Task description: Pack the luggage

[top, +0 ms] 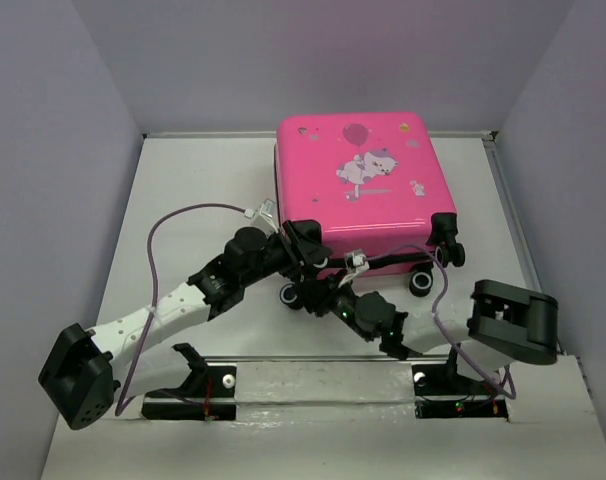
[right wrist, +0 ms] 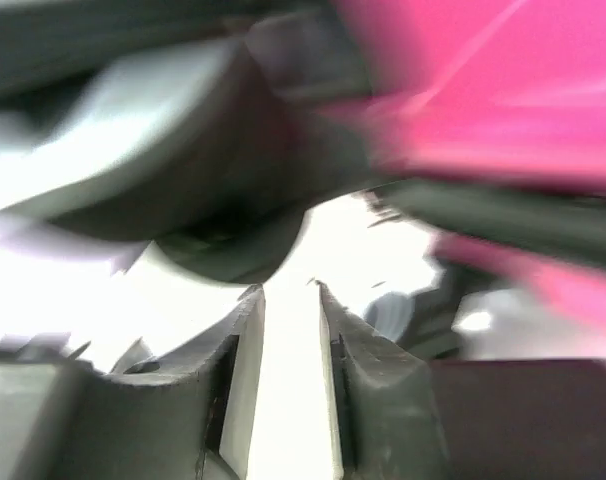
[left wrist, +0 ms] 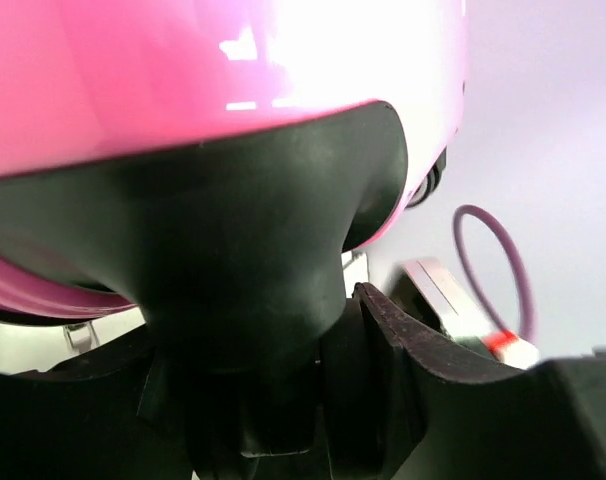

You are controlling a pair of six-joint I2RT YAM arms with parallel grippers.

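The hot-pink luggage (top: 353, 175) lies closed and flat at the back middle of the table, its cartoon lid facing up and its black wheels (top: 420, 284) on the near side. My left gripper (top: 305, 245) is at its near left corner. In the left wrist view the pink shell (left wrist: 183, 70) fills the top, and a black wheel housing (left wrist: 243, 250) sits against my right finger (left wrist: 413, 340); the other finger is hidden. My right gripper (top: 318, 295) is low by the near left wheel (top: 291, 296). Its fingers (right wrist: 243, 340) stand a narrow gap apart and hold nothing.
White walls (top: 133, 190) fence the table on the left, back and right. A purple cable (top: 168, 225) loops left of the left arm. The black pull handle bar (top: 383, 262) runs along the luggage's near side. The arm bases (top: 323, 395) sit at the near edge.
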